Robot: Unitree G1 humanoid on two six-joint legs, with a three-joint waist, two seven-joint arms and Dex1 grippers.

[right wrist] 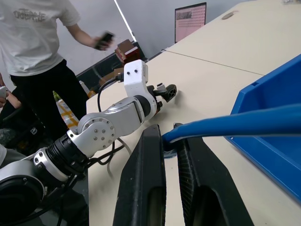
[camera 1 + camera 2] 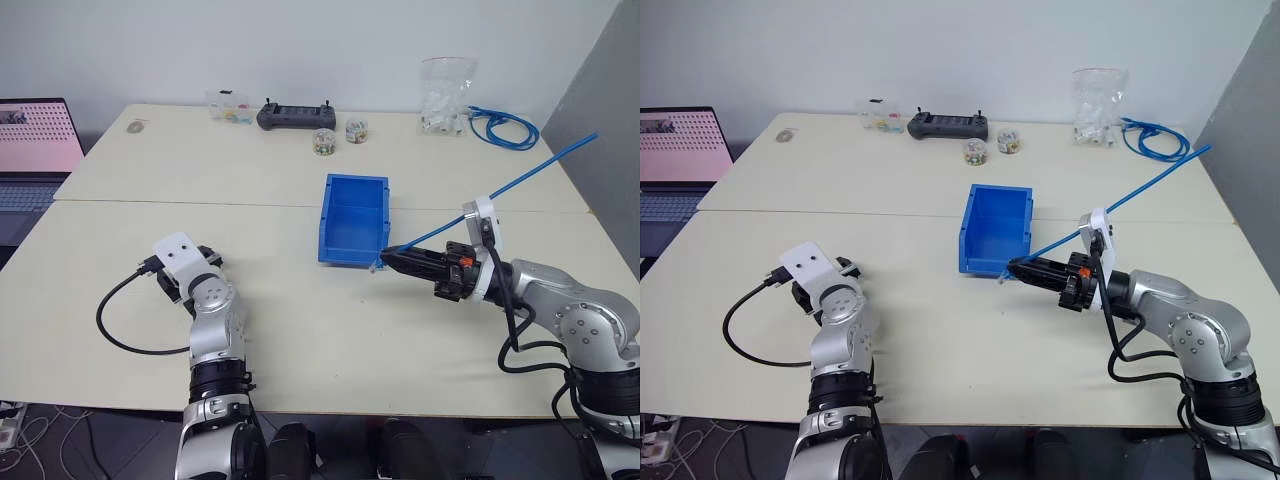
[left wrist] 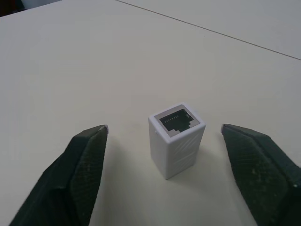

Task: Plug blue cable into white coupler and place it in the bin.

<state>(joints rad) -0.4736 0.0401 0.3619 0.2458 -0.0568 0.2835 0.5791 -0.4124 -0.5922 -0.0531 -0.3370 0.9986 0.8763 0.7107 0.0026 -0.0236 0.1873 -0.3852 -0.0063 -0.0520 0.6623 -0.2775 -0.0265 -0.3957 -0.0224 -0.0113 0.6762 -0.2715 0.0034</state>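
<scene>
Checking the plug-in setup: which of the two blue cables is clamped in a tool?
The single straight blue cable, pinched in the right tool beside the bin. The coiled blue cable lies untouched at the table's far right corner.

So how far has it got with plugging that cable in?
Done: the right fingers grip the blue cable near its plug. Now: the left fingers stand open around the upright white coupler, not gripping it. Left: plugging in, then the bin.
</scene>
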